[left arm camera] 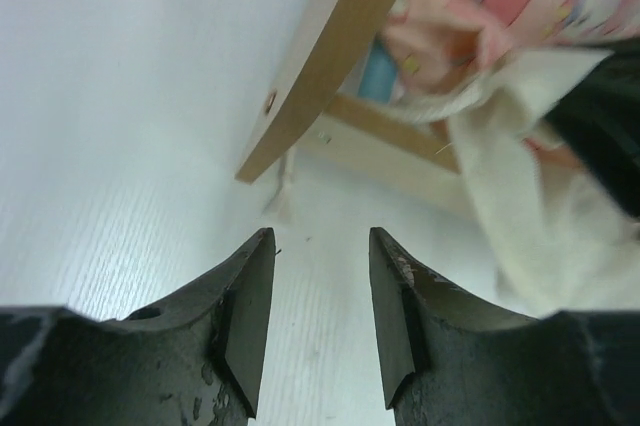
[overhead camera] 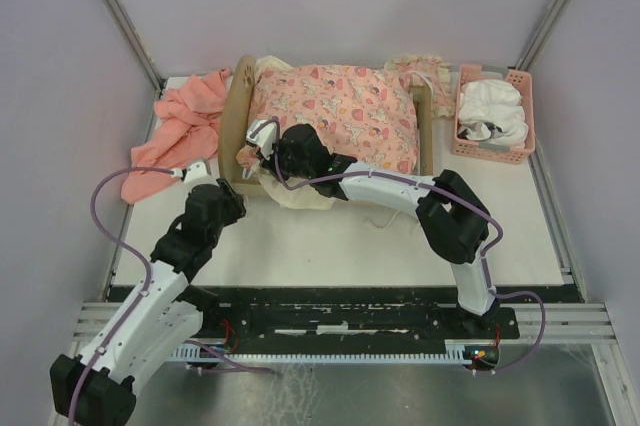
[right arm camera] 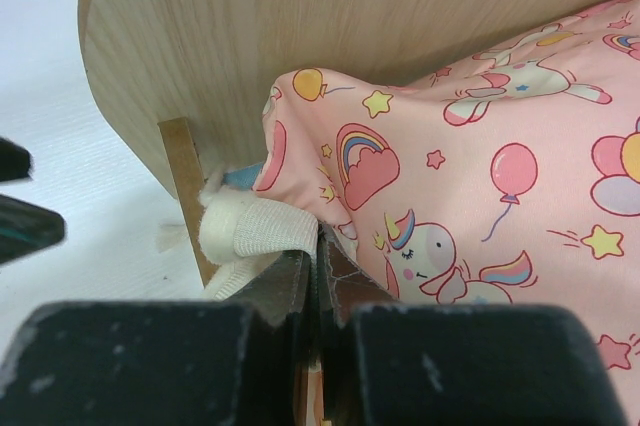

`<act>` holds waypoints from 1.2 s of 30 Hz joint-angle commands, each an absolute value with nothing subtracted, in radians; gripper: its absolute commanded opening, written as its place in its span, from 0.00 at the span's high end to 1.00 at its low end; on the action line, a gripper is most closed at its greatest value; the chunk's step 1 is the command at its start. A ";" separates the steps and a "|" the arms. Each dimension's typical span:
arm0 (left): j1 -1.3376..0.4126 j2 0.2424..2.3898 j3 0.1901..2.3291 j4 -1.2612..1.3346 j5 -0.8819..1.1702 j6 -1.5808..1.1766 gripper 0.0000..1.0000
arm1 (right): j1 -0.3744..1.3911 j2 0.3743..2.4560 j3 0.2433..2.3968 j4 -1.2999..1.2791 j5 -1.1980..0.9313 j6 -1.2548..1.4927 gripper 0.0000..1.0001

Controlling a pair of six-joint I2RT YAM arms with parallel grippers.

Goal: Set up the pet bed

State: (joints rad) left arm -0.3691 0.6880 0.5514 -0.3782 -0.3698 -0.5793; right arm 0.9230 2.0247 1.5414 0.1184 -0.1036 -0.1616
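Two arms work at one corner in the top view; the pet bed stands at the middle of the table's far edge, its long axis running along that edge, rounded headboard toward the left edge and footboard toward the right; a pink unicorn-print cushion fills it; the right gripper reaches across to the bed's near-left corner, and the left gripper hovers just beside that corner. From the left wrist, the left gripper stands partly open and empty above bare table, the headboard's lower corner close ahead, a cream cloth hanging off the frame. From the right wrist, the right gripper is closed tight, seemingly pinching the cream cloth's edge where it meets the cushion by the headboard. I judge the wooden frame stiff and probably light, likely to slide if pushed; the headboard rim or a side rail looks the best hold, since cushion and cloth are soft and would only bunch or pull free.
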 commanded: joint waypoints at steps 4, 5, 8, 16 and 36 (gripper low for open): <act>-0.400 0.769 0.395 -0.157 -0.474 -0.675 0.56 | 0.925 2.001 1.565 0.155 -0.097 -0.153 0.92; -0.403 0.786 0.376 -0.121 -0.488 -0.684 0.55 | 0.925 1.999 1.567 0.154 -0.099 -0.155 0.92; -0.416 0.839 0.328 -0.018 -0.507 -0.706 0.56 | 0.925 1.999 1.574 0.149 -0.105 -0.156 0.92; -0.427 1.012 0.294 0.187 -0.571 -0.664 0.55 | 0.924 1.977 1.539 0.171 -0.111 -0.157 0.92; -0.441 1.261 0.293 0.246 -0.569 -0.764 0.61 | 0.925 2.001 1.539 0.154 -0.091 -0.183 0.92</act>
State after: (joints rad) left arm -0.4282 1.2503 0.2901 0.3481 -0.5732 -0.6918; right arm 0.9230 2.0243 1.5269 0.1192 -0.1032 -0.1665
